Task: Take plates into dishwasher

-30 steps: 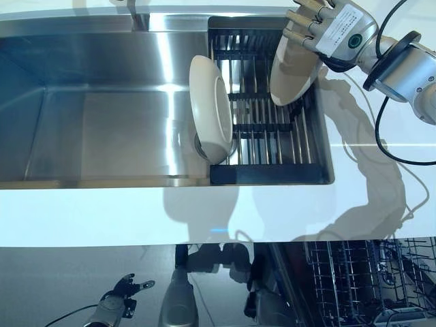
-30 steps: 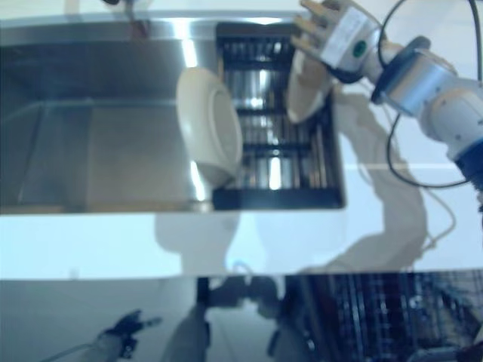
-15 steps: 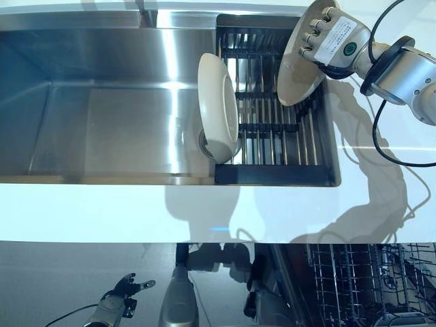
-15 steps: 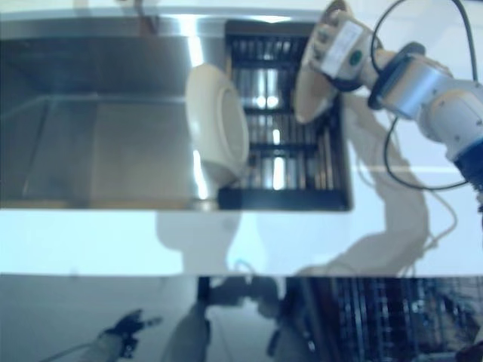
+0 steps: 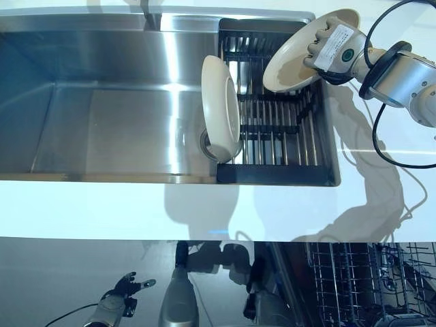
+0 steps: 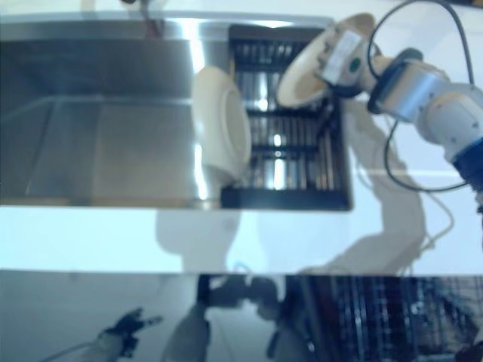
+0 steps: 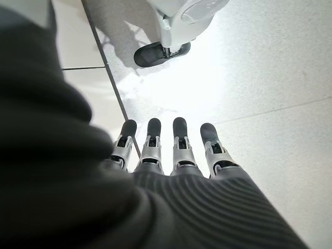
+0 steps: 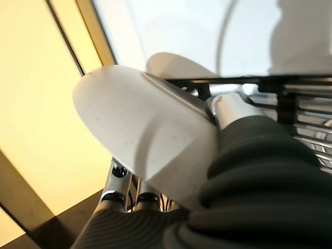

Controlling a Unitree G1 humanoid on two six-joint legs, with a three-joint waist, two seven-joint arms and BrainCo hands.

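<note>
My right hand (image 5: 334, 46) is shut on a cream plate (image 5: 296, 54) and holds it tilted above the far right of the black dish rack (image 5: 272, 174) in the steel sink (image 5: 102, 116). In the right wrist view the plate (image 8: 140, 140) is pinched between thumb and fingers. A second cream plate (image 5: 221, 107) stands on edge at the rack's left end. The open dishwasher's wire rack (image 5: 354, 283) shows below the counter at lower right. My left hand (image 5: 119, 300) hangs low at lower left, fingers straight (image 7: 176, 150), empty.
A white counter (image 5: 204, 211) runs along the near side of the sink and to its right. A faucet base (image 5: 146, 10) stands at the sink's far rim. The left basin of the sink lies beside the rack.
My right hand has closed on the plate and tipped it from standing on edge towards flat. The view has shifted slightly. The other plate and left hand are unchanged.
</note>
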